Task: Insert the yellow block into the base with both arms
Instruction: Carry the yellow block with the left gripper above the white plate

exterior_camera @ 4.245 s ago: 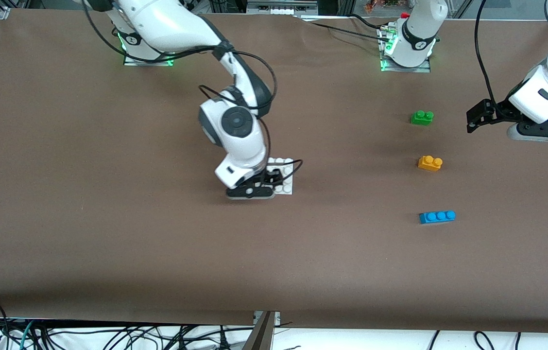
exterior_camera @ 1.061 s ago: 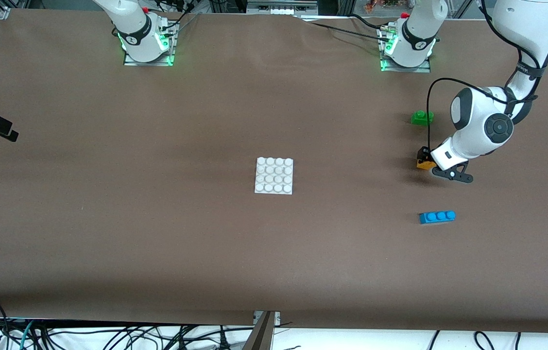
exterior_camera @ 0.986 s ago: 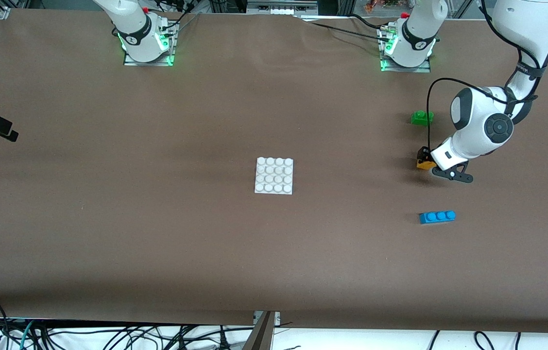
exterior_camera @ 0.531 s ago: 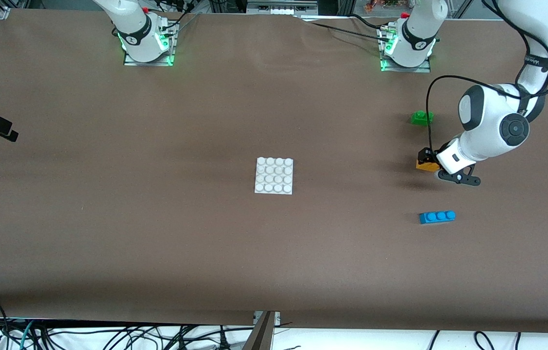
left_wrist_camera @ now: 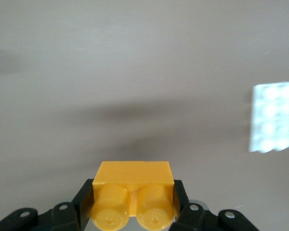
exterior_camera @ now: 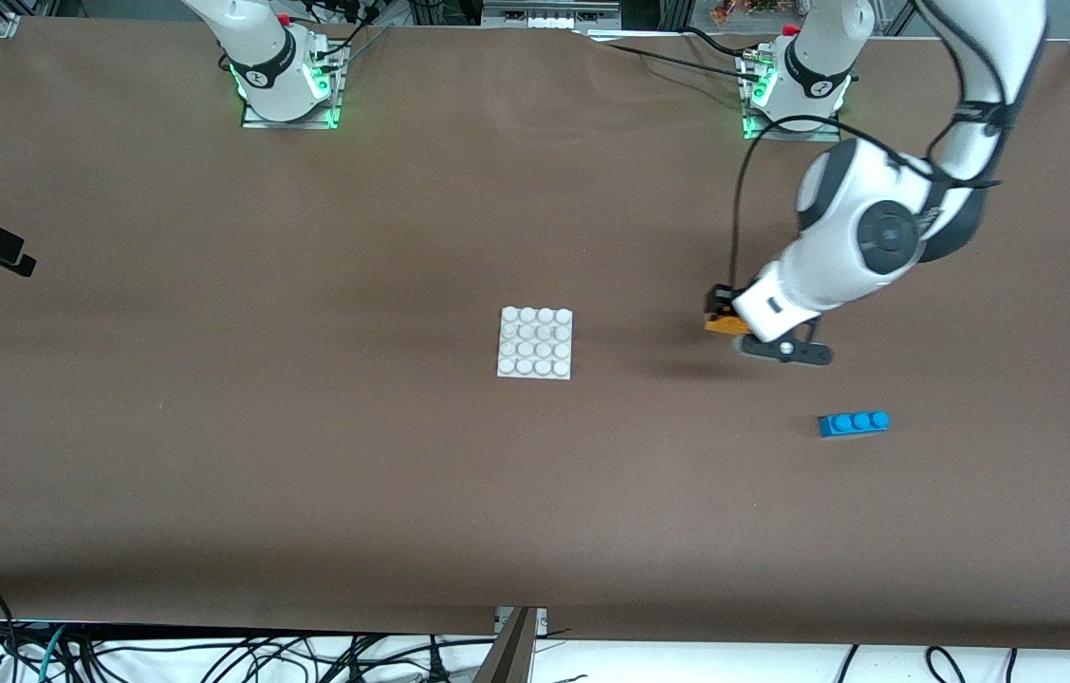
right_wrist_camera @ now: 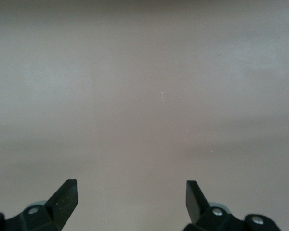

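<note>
Your left gripper [left_wrist_camera: 133, 211] clamps the small yellow-orange two-stud plastic brick [left_wrist_camera: 133, 195], now carried closer to the white studded square base plate [exterior_camera: 535, 342]; your right gripper [right_wrist_camera: 130, 199] waits, fingers spread.

A robotics lab: two bolted arm bases [exterior_camera: 284, 81], cables [exterior_camera: 212, 655] underneath.

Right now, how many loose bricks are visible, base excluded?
2. The yellow block is held in the left gripper above the table; the blue brick lies nearer the front camera. A third may be hidden under the left arm.

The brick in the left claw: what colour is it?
Yellow-orange; the yellow block shows best in the left wrist view.
</note>
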Controlling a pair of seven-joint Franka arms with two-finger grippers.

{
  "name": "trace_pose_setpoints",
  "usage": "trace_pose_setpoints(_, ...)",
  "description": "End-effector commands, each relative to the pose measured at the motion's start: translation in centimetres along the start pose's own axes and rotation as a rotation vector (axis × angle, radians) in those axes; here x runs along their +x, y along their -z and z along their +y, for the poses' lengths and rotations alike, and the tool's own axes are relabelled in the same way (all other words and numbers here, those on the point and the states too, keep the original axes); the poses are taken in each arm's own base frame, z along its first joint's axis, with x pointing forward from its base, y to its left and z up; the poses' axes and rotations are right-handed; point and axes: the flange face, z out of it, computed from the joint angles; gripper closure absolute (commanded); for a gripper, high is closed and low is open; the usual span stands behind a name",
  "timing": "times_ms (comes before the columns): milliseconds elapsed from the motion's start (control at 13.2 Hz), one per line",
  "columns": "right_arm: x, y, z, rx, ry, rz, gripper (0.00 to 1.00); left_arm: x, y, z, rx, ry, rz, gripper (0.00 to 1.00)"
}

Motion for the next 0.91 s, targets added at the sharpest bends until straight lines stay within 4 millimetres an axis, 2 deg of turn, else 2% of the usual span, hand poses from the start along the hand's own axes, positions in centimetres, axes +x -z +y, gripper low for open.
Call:
trace_pose_setpoints(0,-0.3,0.6,0.1,0.001,0.015,0.007,0.0,2.3,-2.4,8.6,-0.056,0.099,-0.032,1.0)
trace_pose_setpoints(152,-0.3,0.6,0.1,0.001,0.013,0.007,0.0,3.1,-3.9,13.5,-0.077,0.169,-0.032,1.0)
trace_pose_setpoints(227,-0.3,0.6,0.1,0.001,0.013,0.007,0.0,2.6,-5.3,16.3,-0.079,0.179,-0.044,1.0)
trace_pose_setpoints(303,-0.3,0.6,0.0,0.001,0.016,0.005,0.0,2.5,-7.1,18.0,-0.075,0.202,-0.054,1.0)
trace_pose_setpoints(455,-0.3,0.5,0.0,0.001,0.016,0.004,0.0,3.0,-10.0,20.0,-0.074,0.244,-0.054,1.0)
trace_pose_setpoints(606,-0.3,0.5,0.0,0.001,0.015,0.004,0.0,2.6,-12.3,22.5,-0.032,0.25,-0.007,1.0)
trace_pose_setpoints(758,-0.3,0.5,0.0,0.001,0.015,0.004,0.0,2.5,-13.7,23.7,-0.005,0.268,0.015,1.0)
trace_pose_setpoints(834,-0.3,0.4,0.0,0.001,0.016,0.002,0.0,2.8,-13.7,23.8,-0.01,0.277,0.017,1.0)
